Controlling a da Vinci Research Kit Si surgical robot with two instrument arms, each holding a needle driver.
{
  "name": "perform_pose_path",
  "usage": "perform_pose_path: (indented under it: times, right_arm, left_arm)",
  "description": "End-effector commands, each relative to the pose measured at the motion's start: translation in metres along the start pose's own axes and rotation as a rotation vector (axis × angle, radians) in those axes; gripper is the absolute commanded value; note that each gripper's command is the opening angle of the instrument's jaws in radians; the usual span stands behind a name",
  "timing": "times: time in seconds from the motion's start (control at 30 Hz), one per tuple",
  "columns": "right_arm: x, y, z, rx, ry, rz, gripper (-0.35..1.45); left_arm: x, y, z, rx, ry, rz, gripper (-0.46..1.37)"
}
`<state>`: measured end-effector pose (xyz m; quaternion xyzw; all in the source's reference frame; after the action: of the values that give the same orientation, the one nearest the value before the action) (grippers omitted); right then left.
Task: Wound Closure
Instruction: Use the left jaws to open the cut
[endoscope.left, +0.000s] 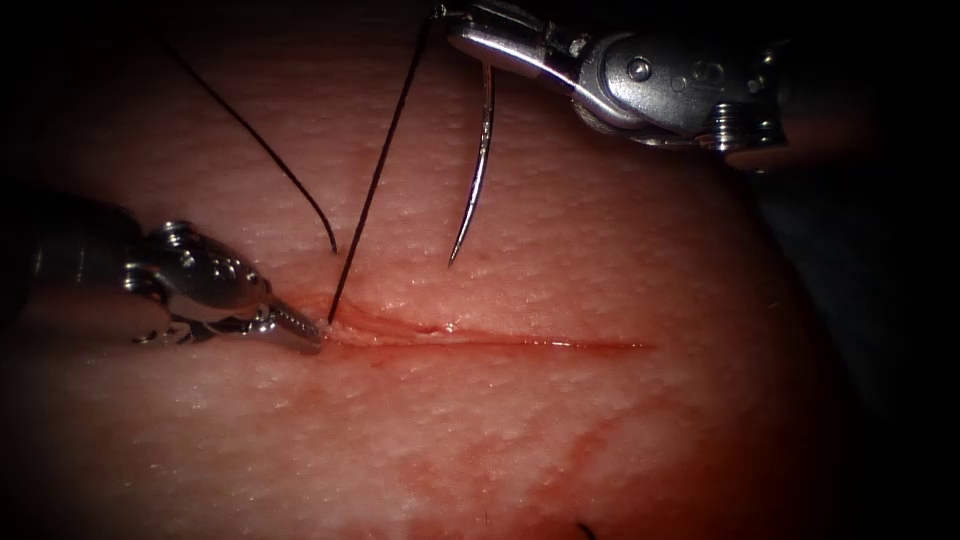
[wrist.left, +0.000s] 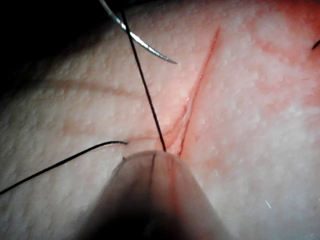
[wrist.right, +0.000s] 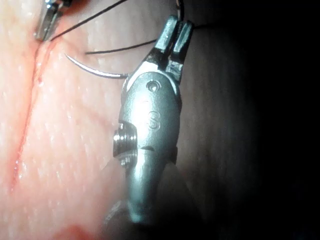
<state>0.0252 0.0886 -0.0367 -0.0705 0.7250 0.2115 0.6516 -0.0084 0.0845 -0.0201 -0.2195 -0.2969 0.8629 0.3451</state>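
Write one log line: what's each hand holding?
right hand: needle, near thread end, out of tissue | left hand: at cut's left end | thread: enters there

Both tools are bright polished steel. The right tool (endoscope.left: 470, 35) has narrow, flat-sided jaws on a rounded wrist block with a round rivet head, a stamped marking and a stack of ridged discs behind it. The left tool (endoscope.left: 300, 330) has a short ridged tip, small rivets along its curved wrist, and a dark shaft.

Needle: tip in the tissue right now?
No. The needle hangs from the right end effector, its point clear above the tissue.
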Motion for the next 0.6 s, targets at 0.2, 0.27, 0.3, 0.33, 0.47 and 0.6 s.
perform_pose_path:
  times: [0.2,0.27,0.3,0.33,0.47,0.6]
  right_arm:
    - [-0.0002,-0.0006,0.0,0.005,-0.008,-0.004,-0.35]
    - [-0.0003,-0.0008,-0.0001,0.007,-0.01,-0.005,-0.35]
    - [-0.0004,-0.0009,-0.0001,0.008,-0.01,-0.006,-0.35]
    - [-0.0005,-0.0011,-0.0001,0.009,-0.01,-0.008,-0.35]
    - [-0.0008,-0.0014,-0.0002,0.013,-0.015,-0.011,-0.35]
    - [-0.0009,-0.0016,-0.0002,0.015,-0.014,-0.013,-0.35]
  left_arm:
    - [-0.0003,-0.0017,0.0017,0.001,-0.042,0.006,-0.35]
    - [-0.0005,-0.0023,0.0025,-0.003,-0.054,0.003,-0.35]
    - [-0.0006,-0.0025,0.0028,-0.005,-0.065,0.003,-0.35]
    - [-0.0009,-0.0029,0.0034,-0.012,-0.088,0.003,-0.35]
    - [-0.0019,-0.0034,0.0048,-0.026,-0.163,0.016,-0.35]
    - [-0.0027,-0.0034,0.0058,-0.062,-0.227,0.017,-0.35]
